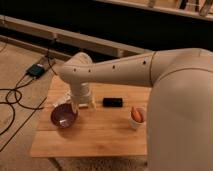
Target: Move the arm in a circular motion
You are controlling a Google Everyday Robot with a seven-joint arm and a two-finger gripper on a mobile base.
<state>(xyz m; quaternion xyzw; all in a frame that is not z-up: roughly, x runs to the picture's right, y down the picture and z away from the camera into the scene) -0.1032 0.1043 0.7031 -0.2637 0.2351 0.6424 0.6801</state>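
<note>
The cream-white arm reaches from the right across the wooden table to the left, with small dark screw holes along it. Its wrist points down over the table's left part. The gripper hangs below the wrist, just above and behind a dark purple bowl. The wrist hides most of the gripper.
A small black object lies mid-table. A white cup holding an orange carrot stands at the right. Something pale yellow sits beside the wrist. Cables and a dark box lie on the floor to the left.
</note>
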